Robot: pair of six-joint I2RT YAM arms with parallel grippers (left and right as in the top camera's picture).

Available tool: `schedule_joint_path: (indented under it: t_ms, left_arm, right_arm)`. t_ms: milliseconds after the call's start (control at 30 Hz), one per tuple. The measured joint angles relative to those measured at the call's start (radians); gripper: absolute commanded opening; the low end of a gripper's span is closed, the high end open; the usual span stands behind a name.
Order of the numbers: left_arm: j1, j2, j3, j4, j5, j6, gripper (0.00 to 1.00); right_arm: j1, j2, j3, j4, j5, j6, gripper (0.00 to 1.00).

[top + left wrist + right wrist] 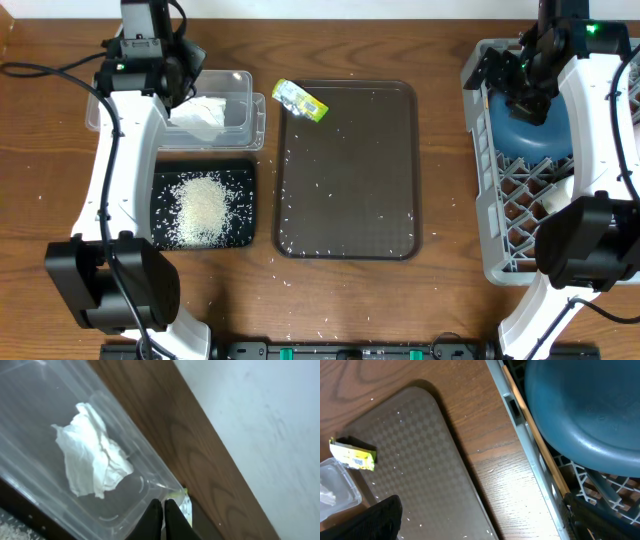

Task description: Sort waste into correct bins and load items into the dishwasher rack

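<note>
Overhead shows, from the left, the paper scrap in the clear tub, rice heaped in the black tray, the wrapper on the brown tray's corner, and the dark blue dish in the grey rack. Only left wrist shows the left claw pinched closed and empty at the tub's corner. Only right wrist shows the right claw spread wide, holding nothing, and a chopstick along the rack's rim.

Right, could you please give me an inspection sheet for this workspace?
Surface: brown wooden table.
Job's things: paper scrap in clear tub; rice heap in black tray; snack wrapper across rim of serving tray; blue dish in grey rack.
Clutter: loose grains on serving tray and table.
Pincers: left pincer shut, empty, over tub; right pincer open over dish.
Cables: black cable at left edge.
Surroundings: pale surface beyond table edge.
</note>
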Motion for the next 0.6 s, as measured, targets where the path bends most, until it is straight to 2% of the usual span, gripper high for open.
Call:
schedule_joint_path:
  t_ms: [100, 200, 233, 267, 333, 367, 467, 600]
  left_arm:
    - [-0.007, 0.0, 0.0, 0.058, 0.089, 0.131, 0.16]
    - [-0.039, 0.0, 0.0, 0.105, 0.211, 0.274, 0.36]
    - [-0.057, 0.0, 0.0, 0.114, 0.245, 0.306, 0.47]
    - [-0.076, 0.0, 0.0, 0.119, 0.269, 0.335, 0.53]
    - [-0.122, 0.0, 0.0, 0.122, 0.31, 0.375, 0.73]
    - [-0.147, 0.0, 0.0, 0.12, 0.326, 0.389, 0.78]
    - [-0.212, 0.0, 0.0, 0.114, 0.356, 0.414, 0.82]
    - [-0.258, 0.0, 0.0, 0.114, 0.375, 0.431, 0.83]
  right_arm:
    - [0.0, 0.0, 0.0, 0.0, 0.0, 0.0, 0.99]
    - [0.0, 0.0, 0.0, 0.0, 0.0, 0.0, 0.99]
    - [0.0, 0.0, 0.0, 0.0, 0.0, 0.0, 0.99]
    - [0.0, 0.0, 0.0, 0.0, 0.0, 0.0, 0.99]
    - [0.0, 0.0, 0.0, 0.0, 0.0, 0.0, 0.99]
    - [0.0, 0.0, 0.0, 0.0, 0.0, 0.0, 0.99]
    - [0.0, 0.0, 0.0, 0.0, 0.0, 0.0, 0.99]
    - [0.0, 0.0, 0.0, 0.0, 0.0, 0.0, 0.99]
